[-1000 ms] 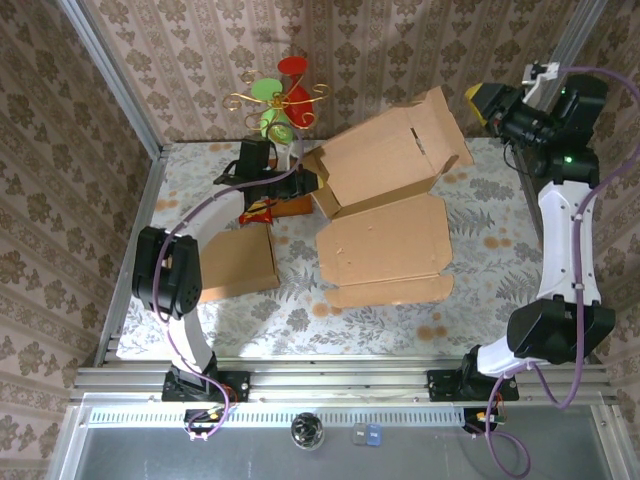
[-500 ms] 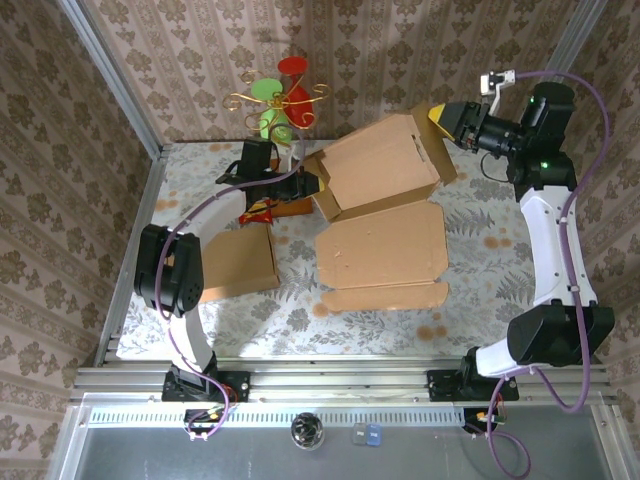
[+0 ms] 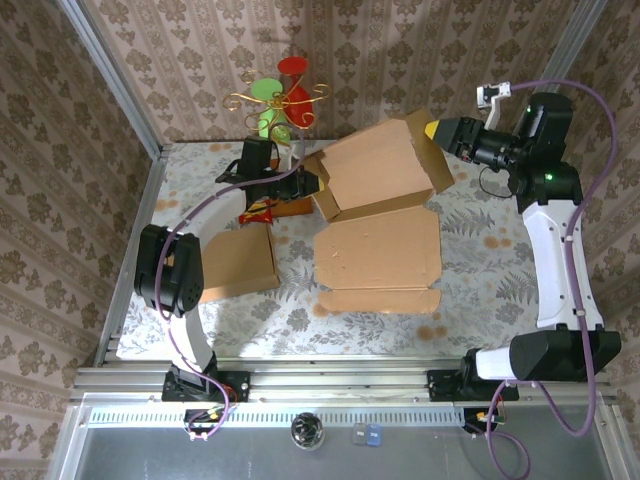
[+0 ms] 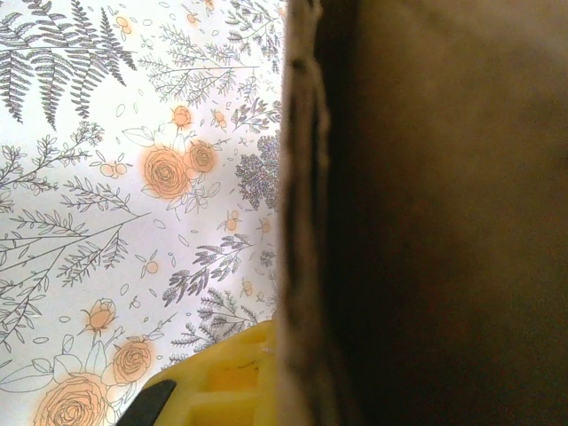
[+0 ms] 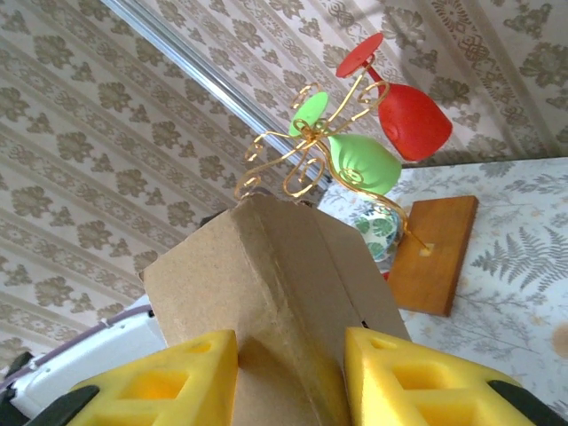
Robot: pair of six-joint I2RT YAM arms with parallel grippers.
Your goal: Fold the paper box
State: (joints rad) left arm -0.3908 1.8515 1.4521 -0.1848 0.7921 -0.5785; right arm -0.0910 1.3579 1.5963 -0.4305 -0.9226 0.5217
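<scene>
- Top external view: the paper box (image 3: 378,250) lies at the centre of the frame on the floral tablecloth (image 3: 480,200). Its lid panel (image 3: 385,165) is raised at upper centre.
- Over the last second, the right gripper (image 3: 437,131) has been brought in from the upper right, and the lid's far corner flap has been reached but not yet gripped. The lid's side flaps are not yet folded flat, and the lid is still raised.
- The lid-closing step is judged to be under way. The front flap (image 3: 378,300) is not yet tucked.
- Right wrist view: a folded cardboard corner is seen between the yellow fingers (image 5: 177,382), which are set at medium width.
- The left gripper (image 3: 312,183) is placed at the box's left rear corner. In the left wrist view, one yellow finger (image 4: 222,382) is seen beside the wall edge. The other is hidden, with the gripper closed on the wall.
- Material: brown corrugated board, matte and stiff, with rounded die-cut corners and pre-scored creases. A rough cut edge is visible at close range.
</scene>
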